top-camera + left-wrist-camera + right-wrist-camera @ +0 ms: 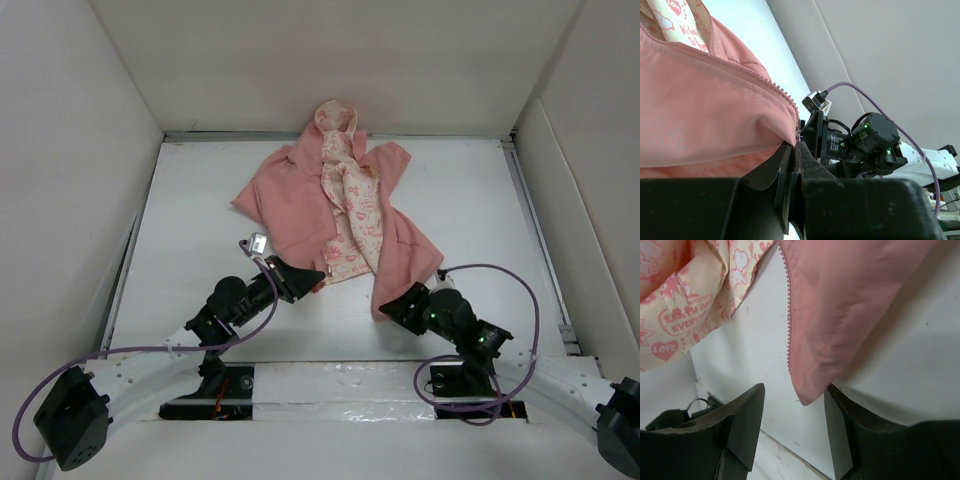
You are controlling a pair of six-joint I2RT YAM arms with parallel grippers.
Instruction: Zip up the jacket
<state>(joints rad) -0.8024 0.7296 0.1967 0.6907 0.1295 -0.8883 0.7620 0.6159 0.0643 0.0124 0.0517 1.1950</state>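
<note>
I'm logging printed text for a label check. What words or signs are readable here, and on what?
"LOVE": pink heart on the cream printed lining of the salmon-pink soft fabric jacket.
"EVERY": pink bubble on that lining; it runs on into a fold, and the line above is unclear.
Left wrist view: the lining's print is too blurred to read.

The lining of the jacket reads "LOVE".
</note>
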